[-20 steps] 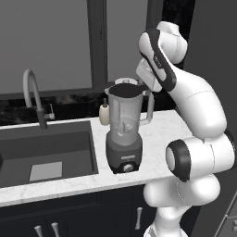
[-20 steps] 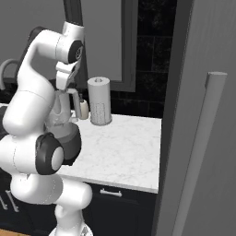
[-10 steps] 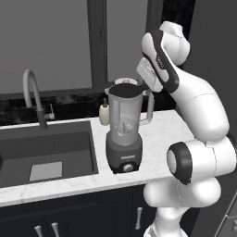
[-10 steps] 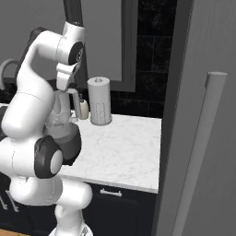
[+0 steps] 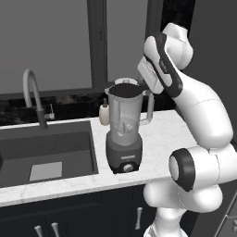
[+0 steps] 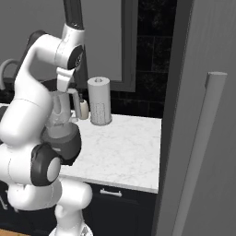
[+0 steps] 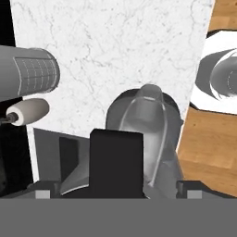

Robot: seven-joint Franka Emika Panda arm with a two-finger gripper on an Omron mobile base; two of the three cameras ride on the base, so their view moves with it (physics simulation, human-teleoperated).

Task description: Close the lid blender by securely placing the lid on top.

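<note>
White marble counter beside dark sink: flat matte black lid point(image 5: 126, 88) sits on the tall clear blender jar point(image 5: 124, 129); gripper point(image 7: 115, 194) just above it, fingers spread wide, holding nothing; task looks essentially done, seating unconfirmed.

White glossy arm point(image 5: 203, 115) built of rounded, bulbous link shells; dark grey to black bands and round caps at the joints, one large black cap point(image 5: 181, 169) low on the body, another point(image 6: 45, 168) seen from the right side. Link nearest the pincer carries a black stripe with small pale lettering, unreadable. Hand block point(image 5: 149, 76) behind the pincer is light grey and boxy. Gripper point(image 7: 115, 187) fingertips small, dark, square-edged. No cables or screws discernible on the shells
</note>
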